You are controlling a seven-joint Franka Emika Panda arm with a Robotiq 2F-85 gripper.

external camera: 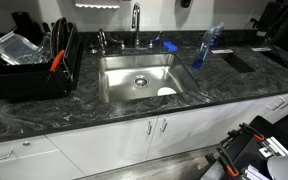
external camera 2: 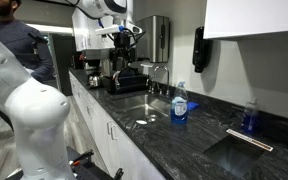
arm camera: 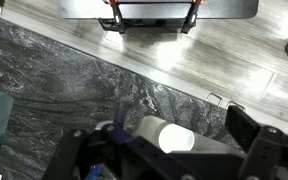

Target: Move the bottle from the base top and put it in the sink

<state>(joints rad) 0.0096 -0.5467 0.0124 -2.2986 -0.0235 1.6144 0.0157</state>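
No word, brand, number or sign can be read in any view. In an exterior view a blue bottle (external camera 2: 180, 104) standing by the sink (external camera 2: 142, 103) has a pale label on its front, but the print is too small and blurred to make out. The wrist view shows no lettering at all.

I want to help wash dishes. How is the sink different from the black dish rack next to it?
The sink is shiny steel and sunk into the countertop; the dish rack is black and stands on top. The sink holds one white round thing; the dish rack holds a clear tray and an orange-handled thing. Both are rectangular.
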